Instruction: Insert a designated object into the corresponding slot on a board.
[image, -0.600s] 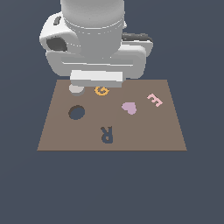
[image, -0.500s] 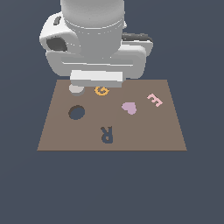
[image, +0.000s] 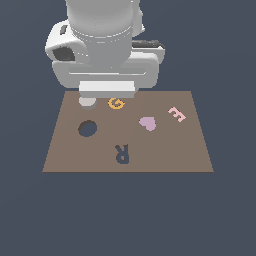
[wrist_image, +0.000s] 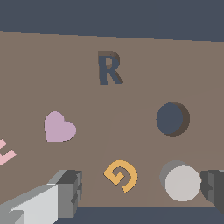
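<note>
The brown board (image: 190, 150) lies flat under the arm. The off-white cylinder peg (image: 87, 102) stands at the board's far edge, on the exterior view's left, beside the orange G (image: 116, 103). The dark round slot (image: 87, 128) sits just in front of the peg. In the wrist view my gripper (wrist_image: 140, 190) is open and wide, low over the board (wrist_image: 52, 70). The peg (wrist_image: 181, 183) and the G (wrist_image: 121, 175) both lie between its fingers (wrist_image: 68, 190). The peg is close to one finger, and contact is unclear. The slot (wrist_image: 171, 119) is empty. The arm's body hides the fingers in the exterior view.
A lilac heart (image: 147, 123), a pink E (image: 176, 114) and a dark blue R (image: 122, 153) are set on the board. Around the board is plain dark ground.
</note>
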